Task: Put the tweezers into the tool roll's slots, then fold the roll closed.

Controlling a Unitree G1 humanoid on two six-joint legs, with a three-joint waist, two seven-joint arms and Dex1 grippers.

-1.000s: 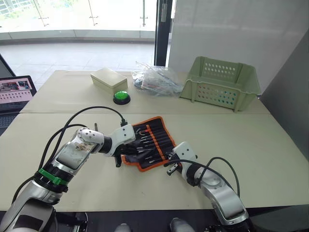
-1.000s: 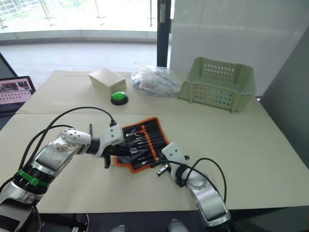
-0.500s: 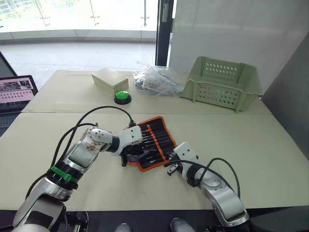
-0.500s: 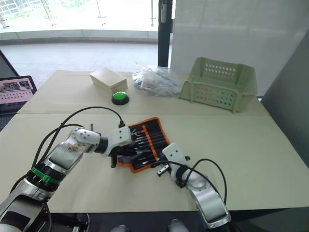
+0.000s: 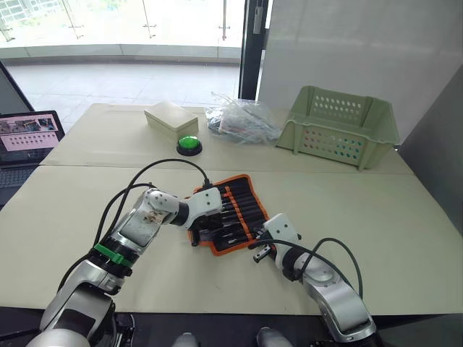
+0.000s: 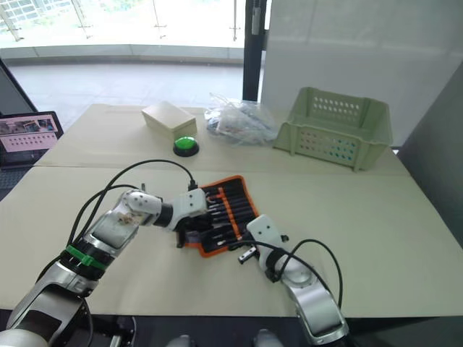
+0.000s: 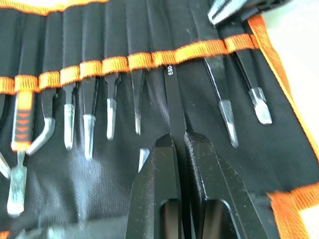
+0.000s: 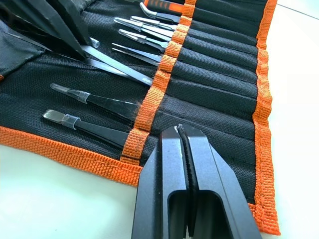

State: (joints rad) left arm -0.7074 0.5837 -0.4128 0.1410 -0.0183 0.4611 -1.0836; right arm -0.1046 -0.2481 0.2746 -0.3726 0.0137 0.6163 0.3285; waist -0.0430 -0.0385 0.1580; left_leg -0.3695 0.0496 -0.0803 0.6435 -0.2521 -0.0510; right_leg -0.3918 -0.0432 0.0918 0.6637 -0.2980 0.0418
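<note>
Tool roll (image 5: 230, 221) lies unfolded on the tan table (image 5: 376, 210), between my two arms, well short of the green basket (image 5: 340, 130). Slots (image 8: 209, 64) run across it under orange strips, several tweezers already tucked in. My left gripper (image 7: 178, 149) pinches one tweezer (image 7: 173, 99), tip under the strip. My right gripper (image 8: 182, 144) rests closed, empty, on the roll's edge.
</note>
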